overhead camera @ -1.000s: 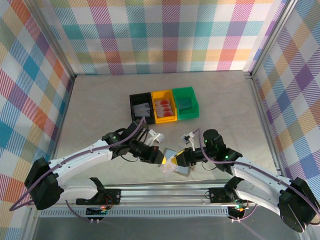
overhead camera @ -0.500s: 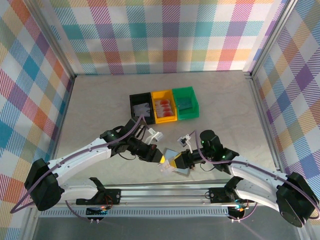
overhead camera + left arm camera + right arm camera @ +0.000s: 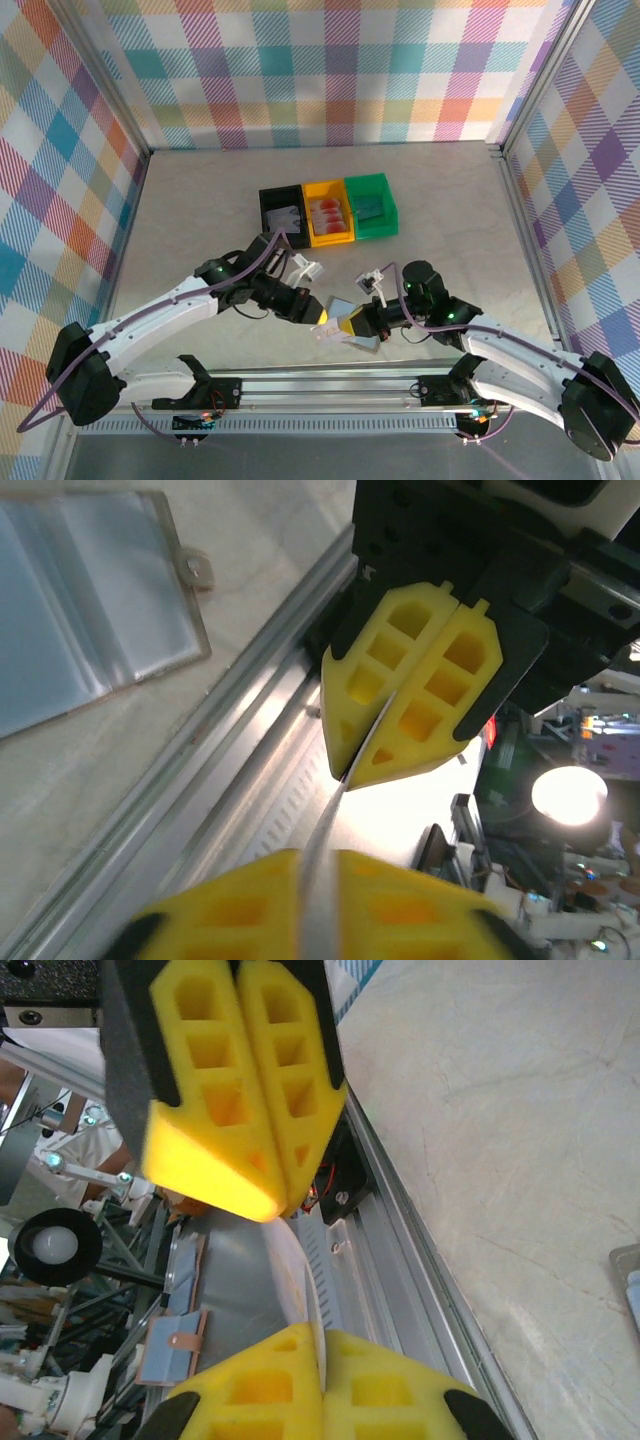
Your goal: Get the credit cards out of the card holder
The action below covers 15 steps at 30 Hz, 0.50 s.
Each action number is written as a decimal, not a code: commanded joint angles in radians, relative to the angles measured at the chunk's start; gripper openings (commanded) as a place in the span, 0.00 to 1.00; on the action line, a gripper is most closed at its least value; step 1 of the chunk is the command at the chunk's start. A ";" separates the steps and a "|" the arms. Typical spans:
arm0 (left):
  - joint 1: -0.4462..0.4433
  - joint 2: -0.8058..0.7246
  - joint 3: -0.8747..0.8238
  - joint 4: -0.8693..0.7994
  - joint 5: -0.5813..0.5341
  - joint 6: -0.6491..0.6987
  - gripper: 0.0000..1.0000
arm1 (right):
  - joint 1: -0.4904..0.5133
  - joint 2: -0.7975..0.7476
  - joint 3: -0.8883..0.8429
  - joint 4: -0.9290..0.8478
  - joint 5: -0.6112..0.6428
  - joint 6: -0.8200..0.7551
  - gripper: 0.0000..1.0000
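A thin white credit card (image 3: pixel 328 333) hangs edge-on between both grippers near the table's front rail. My left gripper (image 3: pixel 322 320) is opening to let go of one end of it, and the card (image 3: pixel 330 810) runs from my own yellow fingers (image 3: pixel 230 920) up to the right gripper (image 3: pixel 350 775). My right gripper (image 3: pixel 346 325) is shut on the other end, with the card (image 3: pixel 305 1280) bowed between it (image 3: pixel 322 1345) and the left gripper (image 3: pixel 280 1205). The card holder (image 3: pixel 342 304) lies open on the table behind them, pale blue inside (image 3: pixel 90 630), with a corner (image 3: pixel 628 1265) at the frame edge.
Black (image 3: pixel 282 213), yellow (image 3: pixel 328 210) and green (image 3: pixel 370 205) bins stand in a row mid-table with cards inside. The aluminium front rail (image 3: pixel 330 378) runs just below the grippers. Checked walls enclose the table on three sides.
The right jaws have closed onto the card that the left gripper held. Both grippers have hardly moved.
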 commanded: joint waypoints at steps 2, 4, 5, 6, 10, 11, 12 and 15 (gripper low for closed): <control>0.012 -0.093 0.087 -0.089 -0.079 0.051 0.56 | -0.005 -0.014 0.036 -0.099 0.106 -0.032 0.00; 0.014 -0.139 0.104 -0.106 -0.148 0.049 0.70 | -0.008 -0.014 0.051 -0.116 0.123 -0.032 0.00; 0.016 -0.164 0.112 -0.117 -0.191 0.049 0.78 | -0.010 -0.014 0.061 -0.129 0.141 -0.033 0.00; 0.019 -0.190 0.122 -0.128 -0.231 0.053 0.83 | -0.011 -0.011 0.075 -0.145 0.163 -0.037 0.00; 0.025 -0.277 0.132 -0.170 -0.433 0.062 0.95 | -0.032 0.016 0.149 -0.227 0.229 -0.060 0.00; 0.025 -0.294 0.131 -0.188 -0.510 0.059 0.95 | -0.040 0.030 0.176 -0.249 0.244 -0.065 0.00; 0.027 -0.311 0.129 -0.205 -0.594 0.052 0.97 | -0.047 0.052 0.211 -0.283 0.269 -0.071 0.00; 0.029 -0.359 0.101 -0.234 -0.814 0.025 1.00 | -0.058 0.155 0.350 -0.395 0.331 -0.100 0.00</control>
